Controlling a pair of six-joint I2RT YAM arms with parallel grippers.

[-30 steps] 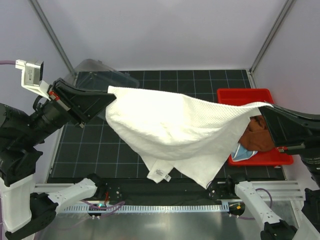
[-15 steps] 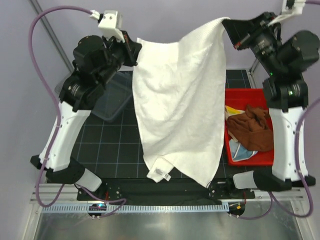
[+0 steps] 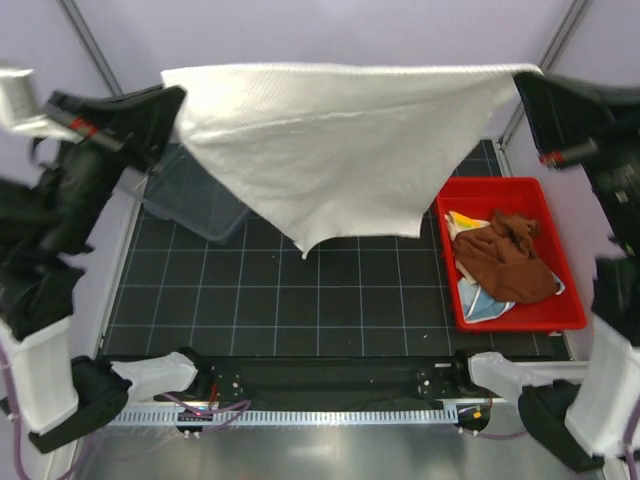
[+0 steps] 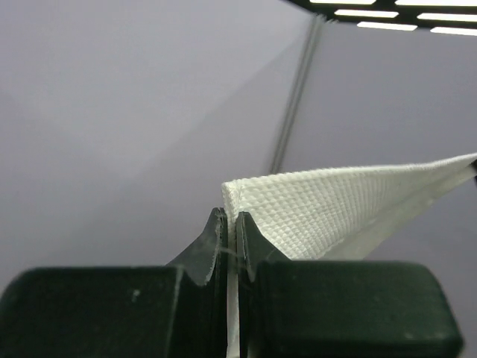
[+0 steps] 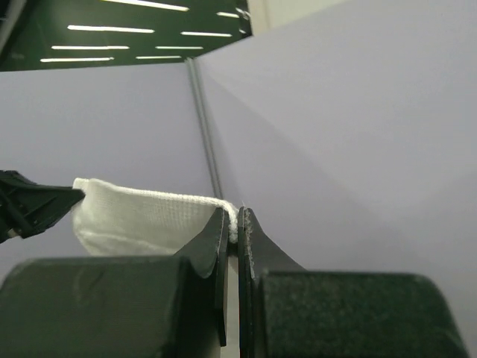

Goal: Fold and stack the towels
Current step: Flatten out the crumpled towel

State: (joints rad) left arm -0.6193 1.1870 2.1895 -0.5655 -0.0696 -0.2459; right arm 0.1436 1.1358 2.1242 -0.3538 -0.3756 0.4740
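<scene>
Left claw is raised high at the left edge and clenched on one top corner of the cream-white towel. In the left wrist view its fingers are pressed together with the woven hem pinched between them, and the cloth runs off to this claw's right. Below the left claw and slightly to its right, a clear plastic tub sits on the bench, its far side hidden behind the hanging cloth. The towel is spread wide between the two claws with its top edge nearly level. The rest drapes down and narrows to a broad lower edge between them, over the dark gridded bench surface. Right claw is at about the same height on the right and grasps the opposite top corner. In the right wrist view its fingers are closed on the hem and the cloth extends to this claw's left, toward the dark tip of the other claw. Below the right claw a red bin rests on the bench. It holds a crumpled rust-brown towel on top, a light-blue towel showing under it at the near side, and a yellow towel peeking out at the far left corner.
</scene>
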